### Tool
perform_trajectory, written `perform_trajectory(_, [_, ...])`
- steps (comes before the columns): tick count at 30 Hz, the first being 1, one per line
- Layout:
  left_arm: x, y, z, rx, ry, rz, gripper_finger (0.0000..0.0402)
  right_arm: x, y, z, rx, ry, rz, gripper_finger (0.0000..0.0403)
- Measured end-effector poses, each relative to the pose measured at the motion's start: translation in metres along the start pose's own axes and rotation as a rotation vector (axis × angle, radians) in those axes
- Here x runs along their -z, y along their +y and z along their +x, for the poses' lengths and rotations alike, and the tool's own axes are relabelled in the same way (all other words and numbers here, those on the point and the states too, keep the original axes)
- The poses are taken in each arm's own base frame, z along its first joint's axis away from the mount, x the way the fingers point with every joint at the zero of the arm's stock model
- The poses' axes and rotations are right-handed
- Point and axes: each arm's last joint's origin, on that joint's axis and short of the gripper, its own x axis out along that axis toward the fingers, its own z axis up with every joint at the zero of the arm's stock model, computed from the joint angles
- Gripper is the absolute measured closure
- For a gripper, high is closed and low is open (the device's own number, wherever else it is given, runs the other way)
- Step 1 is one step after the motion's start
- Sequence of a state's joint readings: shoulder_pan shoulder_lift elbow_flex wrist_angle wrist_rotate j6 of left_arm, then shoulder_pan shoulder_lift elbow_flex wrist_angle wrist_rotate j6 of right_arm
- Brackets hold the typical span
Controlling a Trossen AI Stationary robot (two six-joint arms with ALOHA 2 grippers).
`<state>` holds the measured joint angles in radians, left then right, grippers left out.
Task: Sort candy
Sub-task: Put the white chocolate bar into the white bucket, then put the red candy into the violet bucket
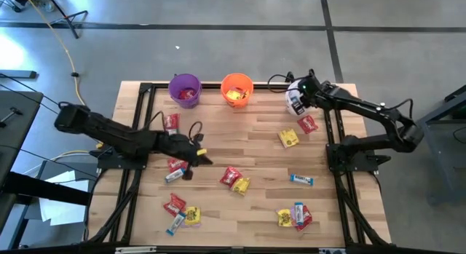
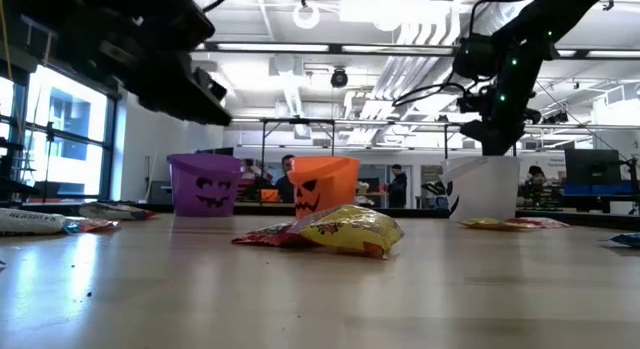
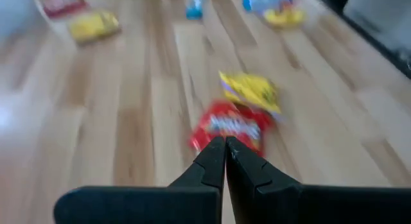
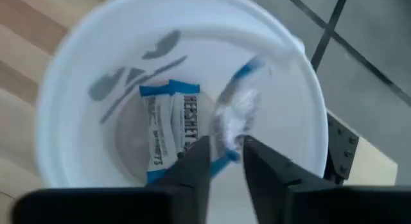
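With its jaws parted, the right gripper (image 4: pixel 226 161) hangs directly over the white bucket (image 4: pixel 77 76) at the far right corner of the wooden surface (image 1: pixel 255 148), and a blurred blue-and-white bar (image 4: pixel 236 115) sits just at the fingertips, so whether the fingers touch it cannot be told. Two more blue-and-white bars (image 4: pixel 168 131) lie flat on the bucket's bottom. Over on the other side, the left gripper (image 3: pixel 225 146) is closed tight with nothing in it, hovering well above the surface near its middle and pointing at a red packet (image 3: pixel 228 126) with a yellow packet (image 3: pixel 252 90) touching its near right edge. Along the far edge stand the purple bucket (image 1: pixel 185 88), red candy showing inside, and the orange bucket (image 1: pixel 237 89) beside it. Loose candy is scattered everywhere: a red and yellow pair (image 1: pixel 298 132) near the white bucket, a lone blue-and-white bar (image 1: pixel 301 180) right of centre, a mixed cluster (image 1: pixel 294 215) at the near right, another cluster (image 1: pixel 180 212) at the near left.
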<state>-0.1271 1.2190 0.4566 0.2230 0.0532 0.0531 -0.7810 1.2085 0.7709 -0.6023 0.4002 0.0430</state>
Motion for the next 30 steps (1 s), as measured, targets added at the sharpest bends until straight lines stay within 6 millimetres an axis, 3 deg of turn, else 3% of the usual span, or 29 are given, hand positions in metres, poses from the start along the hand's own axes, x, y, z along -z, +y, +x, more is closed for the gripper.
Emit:
perform_trajectory(4, [-0.010,-0.021,-0.010,0.002,0.190,-0.005,0.0402,-0.007,0.002,-0.013,-0.004,-0.060,-0.030,0.0254])
perform_trajectory(7, [-0.019,-0.040,-0.018,0.026,0.293,-0.016,0.0402,-0.010,0.003,-0.030,0.005,-0.131,-0.073,0.0240])
perform_trajectory(10, [-0.026,-0.058,-0.025,0.054,0.395,-0.066,0.0402,-0.009,0.003,-0.049,0.001,-0.208,-0.084,0.0269])
perform_trajectory(16, [-0.027,-0.091,-0.039,0.044,0.624,-0.213,0.0402,0.004,0.009,-0.083,-0.122,-0.314,-0.103,0.0391])
perform_trajectory(24, [0.008,-0.137,-0.024,0.078,0.900,-0.266,0.0393,0.013,0.030,-0.104,-0.222,-0.384,-0.156,0.0387])
perform_trajectory(30, [0.020,-0.152,-0.008,0.040,0.991,-0.243,0.0333,0.017,0.039,-0.111,-0.222,-0.413,-0.181,0.0399])
